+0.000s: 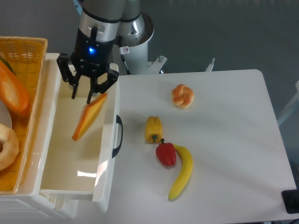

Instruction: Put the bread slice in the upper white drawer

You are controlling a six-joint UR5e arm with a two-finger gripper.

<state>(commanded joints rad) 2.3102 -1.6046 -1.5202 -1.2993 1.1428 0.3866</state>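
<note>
The bread slice [88, 116] is a thin yellow-orange slice with a darker crust. It is tilted on a slant inside the upper white drawer [108, 154], which stands pulled out with its black handle [117, 136] facing right. My gripper [81, 96] hangs just above the slice at the drawer's back end. Its fingers are spread open and no longer clamp the slice, whose upper corner lies close to the right fingertip [88, 100].
A woven yellow basket [28, 51] at the left holds a long orange loaf [13, 91] and a pale ring. On the table lie a knotted bun [182, 96], a yellow pepper [153, 129], a red pepper [166, 154] and a banana [182, 172].
</note>
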